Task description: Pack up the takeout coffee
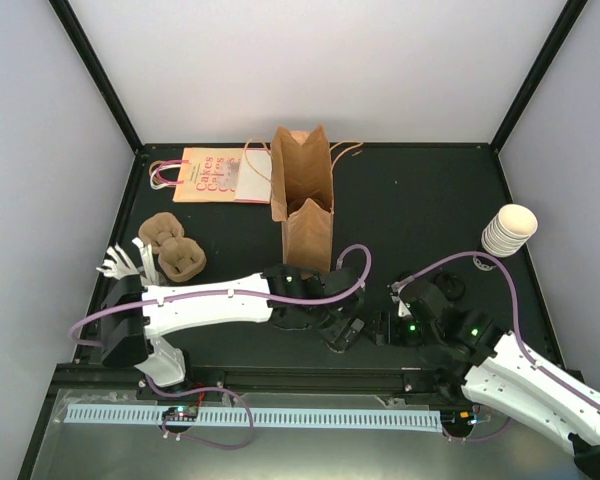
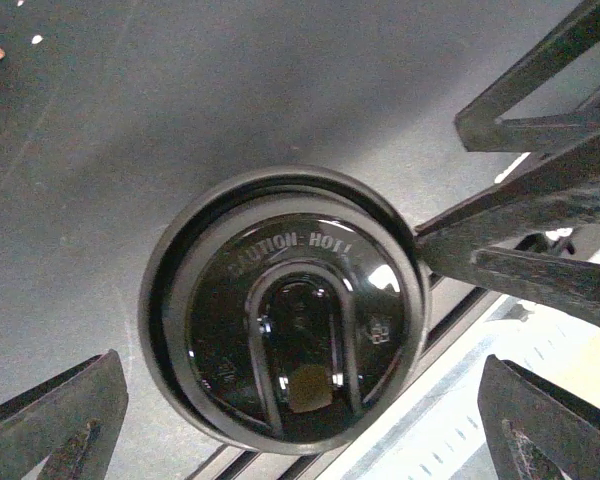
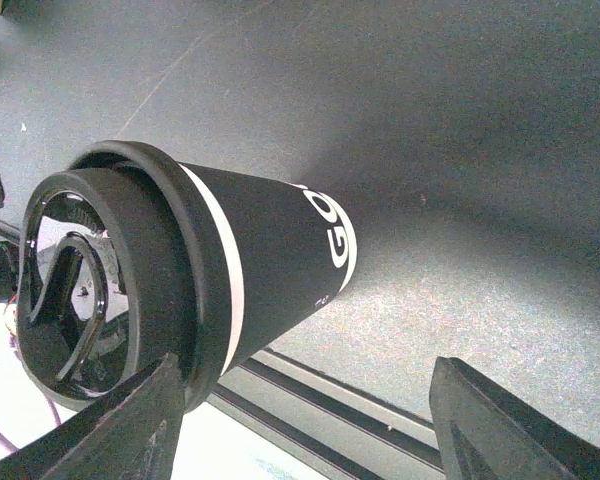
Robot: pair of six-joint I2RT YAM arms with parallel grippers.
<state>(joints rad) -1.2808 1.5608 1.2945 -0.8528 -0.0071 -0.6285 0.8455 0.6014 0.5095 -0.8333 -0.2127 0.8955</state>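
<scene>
**Desk:** What does the overhead give you?

**Operator:** I see both arms reaching in to the middle of the table's (image 1: 420,200) near edge. The left tool (image 1: 348,332) and right tool (image 1: 382,326) are almost tip to tip. I can't pick out the coffee (image 3: 270,250) among them from up there. A brown paper bag (image 1: 307,205) sits mid-table toward the far edge, and a printed bag (image 1: 208,176) lies flat by the far-left corner. There are pulp trays (image 1: 175,248) near the left edge and a stack of lidless cups (image 1: 508,230) near the right edge.

**Desk:** Left wrist?

**Operator:** I'm looking straight down on the black lid (image 2: 295,320), and "CAUTION: HOT" is readable. The coffee stands on the table just inside the near edge. My left tool is released, its fingers (image 2: 60,425) spread wide on either side, neither touching. From the right tool one finger (image 2: 525,250) comes in sideways, and its tip meets the lid's rim.

**Desk:** Right wrist?

**Operator:** The coffee's side is black, with a white band and white lettering. My right tool is released too, fingers (image 3: 130,430) parted. One is right at the lid's rim, though I can't tell contact from here. The other is well apart. Neither tool grips it.
</scene>
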